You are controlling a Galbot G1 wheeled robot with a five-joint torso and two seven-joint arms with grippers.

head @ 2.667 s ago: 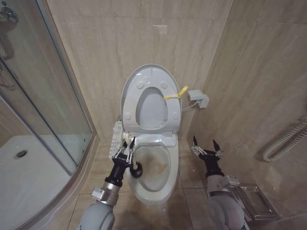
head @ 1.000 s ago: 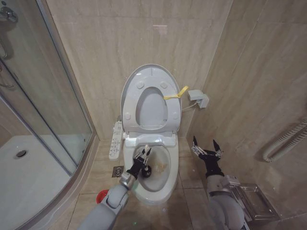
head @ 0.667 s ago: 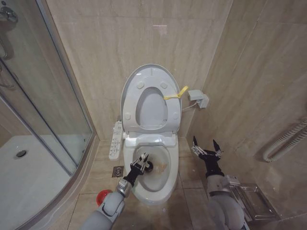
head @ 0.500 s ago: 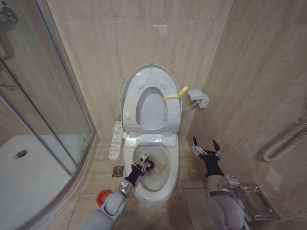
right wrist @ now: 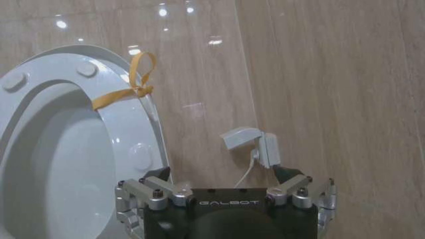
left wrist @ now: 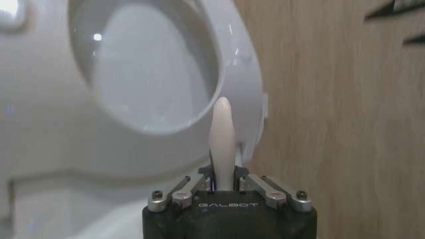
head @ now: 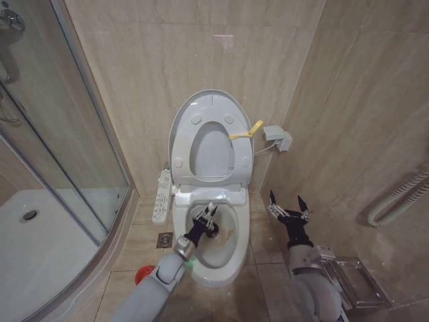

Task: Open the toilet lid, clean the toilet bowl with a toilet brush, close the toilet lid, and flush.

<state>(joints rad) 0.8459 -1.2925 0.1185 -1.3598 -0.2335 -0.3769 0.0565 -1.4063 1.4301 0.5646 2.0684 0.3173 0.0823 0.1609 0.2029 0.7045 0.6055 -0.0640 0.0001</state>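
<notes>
1. Left gripper (head: 208,216) reaching in over the toilet bowl (head: 231,258), fingers clamping the toilet brush (head: 209,230); dark bristle head sitting low inside the basin, close to the brownish-yellow stain on the glossy ceramic.
2. Left wrist view: thin white stick handle (left wrist: 222,144) tapering to a rounded tip, pinched between the metal fingers (left wrist: 178,193) at its lower end, standing up against the raised seat.
3. Toilet lid (head: 184,117) standing upright against the wall: large glossy white oval plastic, small round bumpers showing on the seat's underside.
4. Ring-shaped seat (head: 240,157) also lifted, lying flat against the lid, oval hole facing the room.
5. Yellow strap (head: 246,131) tied around the seat's edge on the robot's right, loose end poking outward; same knot looping in the right wrist view (right wrist: 126,89).
6. Right gripper (head: 288,204) hanging idle beside the bowl on the robot's right, well apart from it, fingers spread wide and holding nothing.
7. Long white control panel (head: 161,195) dotted with buttons running along the bowl's left side.
8. Small round red cup holder (head: 142,274) sitting on the tiled floor, left of the bowl, partly behind the left arm.
9. White wall box (head: 277,137) with a cable hanging on the beige tile right of the lid.
10. Curved glass shower enclosure (head: 64,144) filling the left.
</notes>
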